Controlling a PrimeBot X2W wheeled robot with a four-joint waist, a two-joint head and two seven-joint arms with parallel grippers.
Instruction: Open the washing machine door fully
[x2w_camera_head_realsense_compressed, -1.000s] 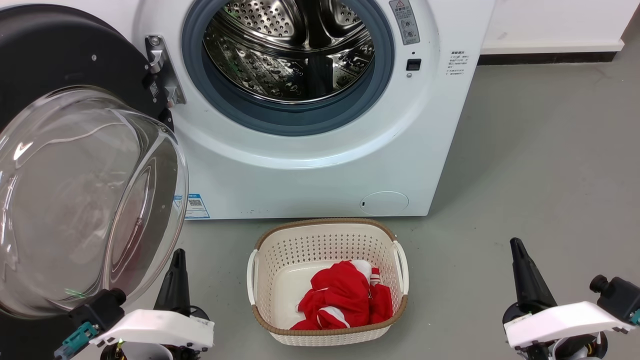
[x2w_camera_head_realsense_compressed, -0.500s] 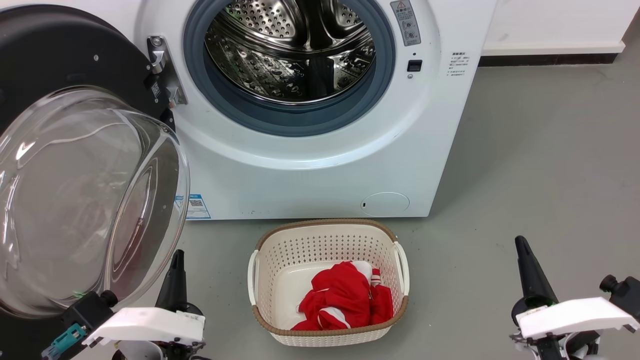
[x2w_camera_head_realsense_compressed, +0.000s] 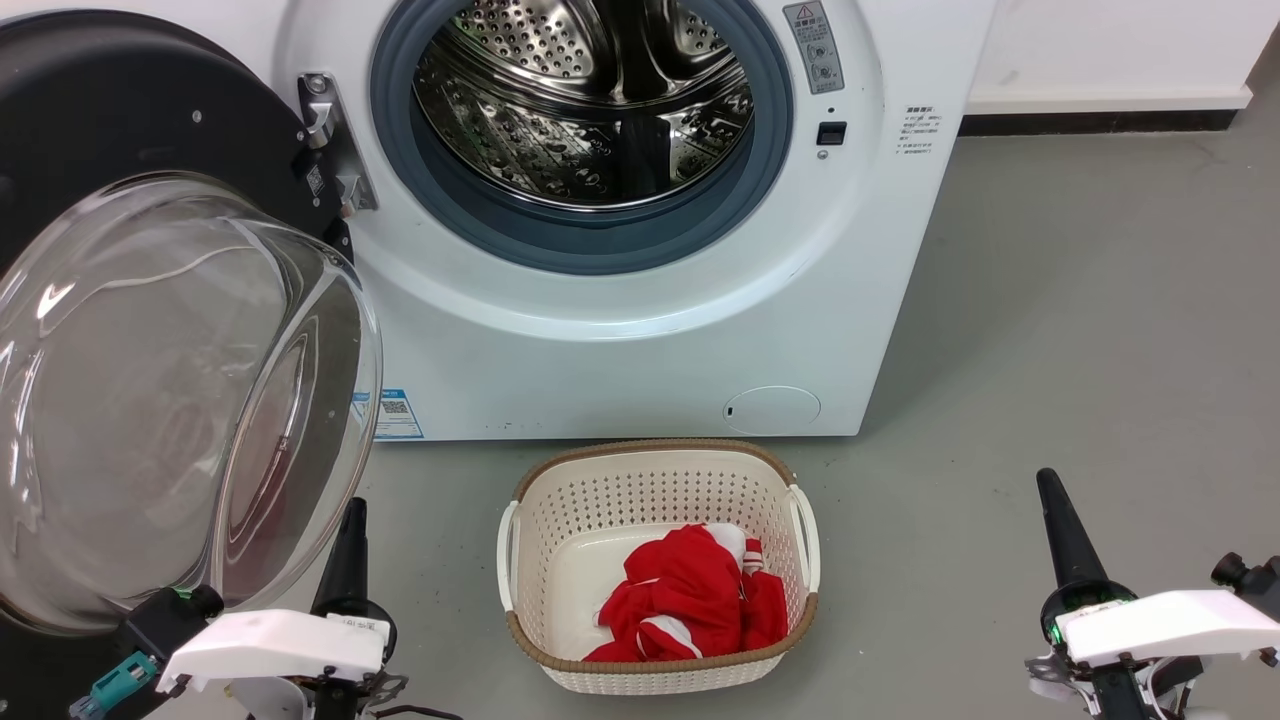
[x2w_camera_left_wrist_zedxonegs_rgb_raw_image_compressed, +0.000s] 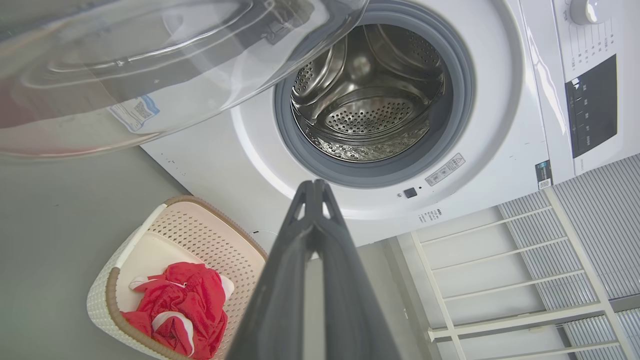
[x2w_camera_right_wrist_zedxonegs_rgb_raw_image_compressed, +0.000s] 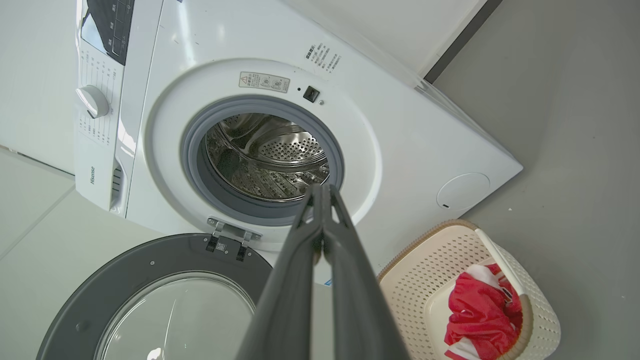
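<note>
The white washing machine (x2w_camera_head_realsense_compressed: 640, 340) stands ahead with its steel drum (x2w_camera_head_realsense_compressed: 585, 100) exposed. The washing machine door (x2w_camera_head_realsense_compressed: 150, 110), black with a bulging clear glass bowl (x2w_camera_head_realsense_compressed: 170, 400), is swung wide to the left on its metal hinge (x2w_camera_head_realsense_compressed: 325, 140); the right wrist view shows the door (x2w_camera_right_wrist_zedxonegs_rgb_raw_image_compressed: 125, 270) lying well away from the opening. My left gripper (x2w_camera_head_realsense_compressed: 352, 515) is shut, low beside the glass bowl, holding nothing; its tips (x2w_camera_left_wrist_zedxonegs_rgb_raw_image_compressed: 314, 186) meet in the left wrist view. My right gripper (x2w_camera_head_realsense_compressed: 1048, 482) is shut and empty over the floor at lower right, tips (x2w_camera_right_wrist_zedxonegs_rgb_raw_image_compressed: 321, 189) together.
A cream perforated laundry basket (x2w_camera_head_realsense_compressed: 655, 470) with a red garment (x2w_camera_head_realsense_compressed: 690, 595) sits on the grey floor in front of the machine, between my arms. A white wire rack (x2w_camera_left_wrist_zedxonegs_rgb_raw_image_compressed: 505, 265) stands beside the machine in the left wrist view. A wall runs behind at the right.
Both arms have turned a little but stayed near the bottom edge of the head view. The view has shifted slightly. The door holds the same wide-open position.
</note>
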